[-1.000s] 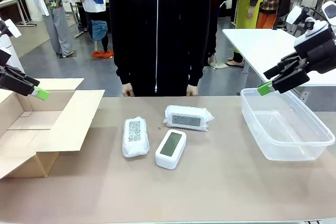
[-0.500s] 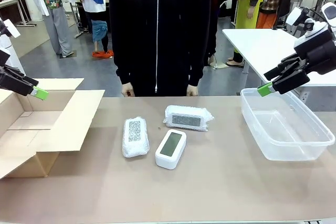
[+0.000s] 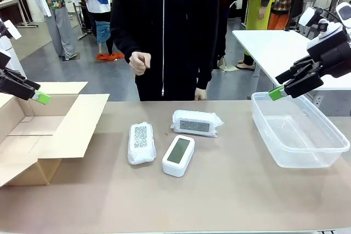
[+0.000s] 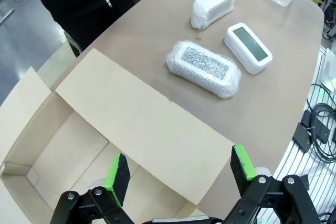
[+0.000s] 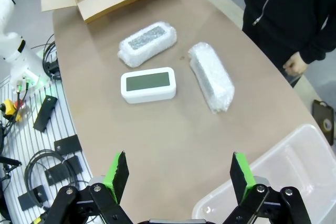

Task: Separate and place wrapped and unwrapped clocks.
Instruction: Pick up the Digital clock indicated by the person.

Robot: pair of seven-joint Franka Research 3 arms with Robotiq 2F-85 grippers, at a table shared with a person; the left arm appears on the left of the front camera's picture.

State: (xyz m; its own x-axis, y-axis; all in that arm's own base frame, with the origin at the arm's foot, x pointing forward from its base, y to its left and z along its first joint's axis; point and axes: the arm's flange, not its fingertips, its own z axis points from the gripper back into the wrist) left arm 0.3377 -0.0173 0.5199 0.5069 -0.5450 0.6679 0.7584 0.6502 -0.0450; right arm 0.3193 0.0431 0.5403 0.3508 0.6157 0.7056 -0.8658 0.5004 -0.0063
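Observation:
Three white clocks lie mid-table. One bubble-wrapped clock [image 3: 141, 142] lies on the left, another wrapped clock [image 3: 197, 123] farther back, and the bare smooth clock [image 3: 178, 155] sits nearest the front. The wrist views show them too: wrapped clock [image 4: 203, 68], wrapped clock [image 4: 214, 6], bare clock [image 4: 248, 47]; wrapped clock [image 5: 147, 43], wrapped clock [image 5: 210, 76], bare clock [image 5: 148, 84]. My left gripper [image 3: 39, 97] [image 4: 181, 172] hangs open above the cardboard box [image 3: 38, 130]. My right gripper [image 3: 278, 92] [image 5: 179, 170] hangs open over the clear plastic tub [image 3: 299, 130]. Neither holds anything.
A person in black stands at the far edge, one hand [image 3: 139, 62] raised in a fist, the other hand [image 3: 201, 95] at the table edge. The open box's flap [image 4: 147, 129] lies flat toward the clocks. The tub [image 5: 278, 177] is empty.
The person's hand on picture left has lifted from the table edge to waist height, closed in a fist. Both arms and the clocks have stayed still.

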